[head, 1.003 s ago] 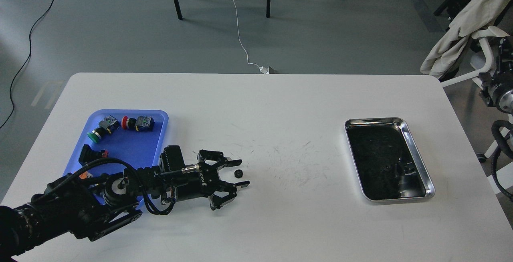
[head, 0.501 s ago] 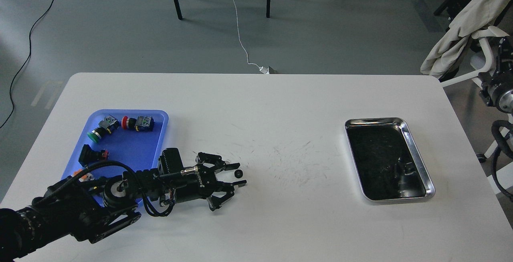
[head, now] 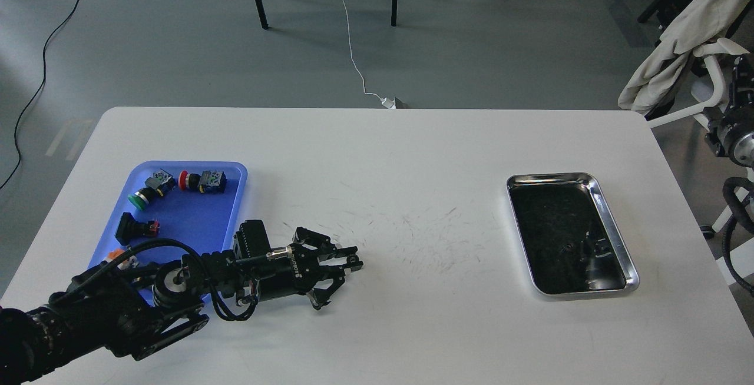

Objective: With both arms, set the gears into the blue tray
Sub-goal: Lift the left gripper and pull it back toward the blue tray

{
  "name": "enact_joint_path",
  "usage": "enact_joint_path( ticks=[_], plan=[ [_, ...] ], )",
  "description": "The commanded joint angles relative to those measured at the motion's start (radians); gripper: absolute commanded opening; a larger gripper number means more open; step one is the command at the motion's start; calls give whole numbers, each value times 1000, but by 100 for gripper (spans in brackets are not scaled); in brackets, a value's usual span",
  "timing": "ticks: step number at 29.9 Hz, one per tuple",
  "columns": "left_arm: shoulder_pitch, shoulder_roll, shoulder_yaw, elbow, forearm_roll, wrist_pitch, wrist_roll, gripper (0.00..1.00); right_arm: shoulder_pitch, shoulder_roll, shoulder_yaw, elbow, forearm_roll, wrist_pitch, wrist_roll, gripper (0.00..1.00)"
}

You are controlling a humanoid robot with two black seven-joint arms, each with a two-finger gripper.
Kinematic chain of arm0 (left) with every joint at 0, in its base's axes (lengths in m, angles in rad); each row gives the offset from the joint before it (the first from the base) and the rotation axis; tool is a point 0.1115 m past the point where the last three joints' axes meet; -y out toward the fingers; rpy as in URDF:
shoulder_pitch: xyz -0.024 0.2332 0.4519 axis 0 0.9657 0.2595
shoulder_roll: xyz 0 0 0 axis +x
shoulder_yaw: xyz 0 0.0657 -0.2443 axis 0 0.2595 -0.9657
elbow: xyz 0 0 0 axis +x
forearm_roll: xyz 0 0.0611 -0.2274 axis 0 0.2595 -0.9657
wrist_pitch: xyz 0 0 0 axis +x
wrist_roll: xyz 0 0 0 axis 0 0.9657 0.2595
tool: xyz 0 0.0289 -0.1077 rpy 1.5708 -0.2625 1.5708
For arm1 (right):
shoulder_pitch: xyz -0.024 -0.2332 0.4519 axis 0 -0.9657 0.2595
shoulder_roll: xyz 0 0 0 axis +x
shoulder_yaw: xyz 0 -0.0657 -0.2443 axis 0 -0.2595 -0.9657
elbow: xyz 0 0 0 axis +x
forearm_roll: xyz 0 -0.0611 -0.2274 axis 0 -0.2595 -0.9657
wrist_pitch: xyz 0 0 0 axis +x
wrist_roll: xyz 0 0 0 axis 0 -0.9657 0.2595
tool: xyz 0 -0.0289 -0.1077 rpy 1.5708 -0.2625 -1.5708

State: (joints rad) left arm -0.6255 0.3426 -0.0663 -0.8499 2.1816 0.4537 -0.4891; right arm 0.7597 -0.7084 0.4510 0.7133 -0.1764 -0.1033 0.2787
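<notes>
My left gripper (head: 352, 259) lies low on the white table, just right of the blue tray (head: 188, 215), with its fingers drawn together on one tiny black gear (head: 351, 261). Only a speck of the gear shows between the fingertips. The left arm reaches in from the lower left and covers the tray's near right corner. Of the right arm (head: 736, 138) only the gripper and cables show, cut off at the right edge.
In the blue tray lie a green push-button switch (head: 141, 196), a red one (head: 197, 181) and a black square-headed switch (head: 134, 228). A shiny steel tray (head: 554, 177) with a dark inside sits at the right. A chair draped with cloth (head: 677, 37) stands past the table's right end.
The left gripper's fingers, spread wide around the gear a second ago, have come together on it. The hand has sunk slightly toward the table. The right arm has stayed still.
</notes>
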Motion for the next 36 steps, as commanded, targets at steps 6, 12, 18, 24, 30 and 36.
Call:
enact_joint_path(
  ticks=[6, 12, 18, 24, 30, 36],
  plan=[
    [-8, 18, -1, -15, 0, -1, 0, 8, -3, 1, 0, 0, 0, 1, 2, 99],
    [-42, 91, -12, -27, 0, -3, 0, 8, -3, 1, 1, 0, 0, 1, 2, 99],
    [-140, 217, -20, -115, 0, -10, 0, 8, -3, 1, 1, 0, 0, 1, 2, 99],
    [-192, 340, -16, -127, 0, -6, 0, 8, 0, 1, 3, 2, 2, 1, 4, 99],
    [-169, 433, -3, -126, 0, 23, 0, 8, 4, -2, 3, 5, 2, 2, 4, 99],
    [-99, 498, -3, -104, 0, 35, 0, 8, 9, -5, 3, 6, 2, 4, 4, 99]
  ],
)
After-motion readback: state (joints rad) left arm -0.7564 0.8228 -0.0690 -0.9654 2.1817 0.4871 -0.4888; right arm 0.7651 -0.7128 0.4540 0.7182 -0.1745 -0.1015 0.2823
